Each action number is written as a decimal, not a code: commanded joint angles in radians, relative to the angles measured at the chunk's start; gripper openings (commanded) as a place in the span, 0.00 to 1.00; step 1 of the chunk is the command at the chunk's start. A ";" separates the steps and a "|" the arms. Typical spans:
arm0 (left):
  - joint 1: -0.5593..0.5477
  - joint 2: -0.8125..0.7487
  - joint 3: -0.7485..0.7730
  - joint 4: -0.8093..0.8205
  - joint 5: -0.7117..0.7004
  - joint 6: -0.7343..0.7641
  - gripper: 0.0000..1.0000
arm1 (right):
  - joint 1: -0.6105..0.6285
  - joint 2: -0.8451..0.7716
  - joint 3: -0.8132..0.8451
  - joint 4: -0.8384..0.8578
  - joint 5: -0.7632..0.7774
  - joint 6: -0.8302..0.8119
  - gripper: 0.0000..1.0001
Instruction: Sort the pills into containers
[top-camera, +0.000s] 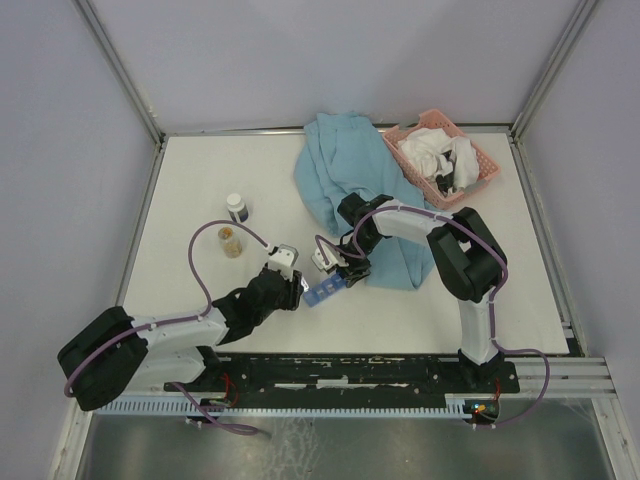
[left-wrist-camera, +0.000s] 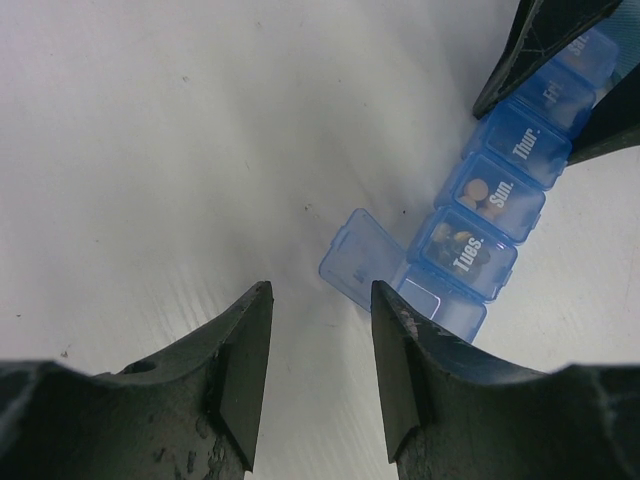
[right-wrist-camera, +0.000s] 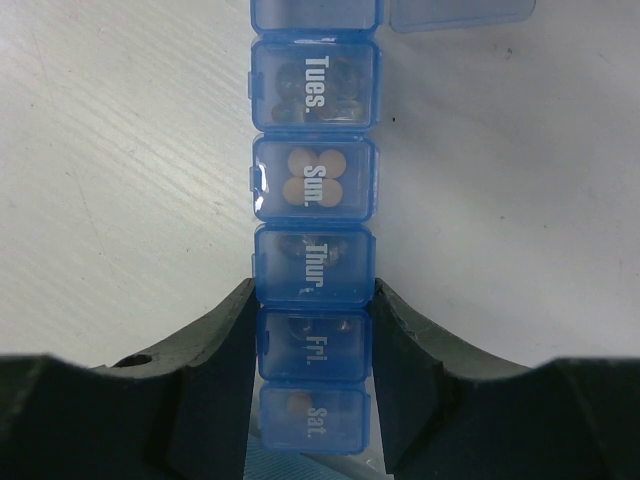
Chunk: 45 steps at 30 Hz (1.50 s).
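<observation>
Right gripper (right-wrist-camera: 312, 365) pinches the pill organiser (right-wrist-camera: 313, 180) across its width at the Fri. compartment, one finger on each long side. Sat. sits behind the fingers, while Thur., Sun. and Tues. stick out ahead. That hold looks meant to steady the narrow strip on the worktop (top-camera: 200, 180) and to leave the far compartments free of the fingers, so the other arm can reach them.

Left gripper (left-wrist-camera: 320, 370) hovers just beside the strip's free end with its jaws apart and nothing between them; whether it touches the worktop cannot be told. It is close to the end compartment, whose lid (left-wrist-camera: 360, 258) is flipped out sideways and lies flat, so that cell seems to be the one being served.

Pills (right-wrist-camera: 315, 178), pale tan discs, show through the closed Sun. lid, with one more in Sat.; darker contents fill Tues.

From above, the organiser lies between the two grippers near the middle of the worktop. Its long axis runs diagonally from the right gripper down toward the left one. In the right wrist view that axis runs straight out along the gripper's own line. The labelled lids face up. A small jar (top-camera: 232, 243) of tan contents stands well apart to the left and is probably the supply.
</observation>
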 joint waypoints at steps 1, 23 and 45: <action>0.002 0.034 0.049 0.036 -0.052 -0.042 0.51 | -0.002 0.023 0.003 -0.019 0.043 -0.014 0.37; 0.009 0.155 0.098 -0.006 -0.045 -0.077 0.49 | -0.001 0.028 0.009 -0.015 0.048 0.002 0.37; 0.019 -0.243 0.146 -0.278 -0.143 -0.159 0.61 | -0.021 0.005 -0.020 0.199 0.064 0.281 0.59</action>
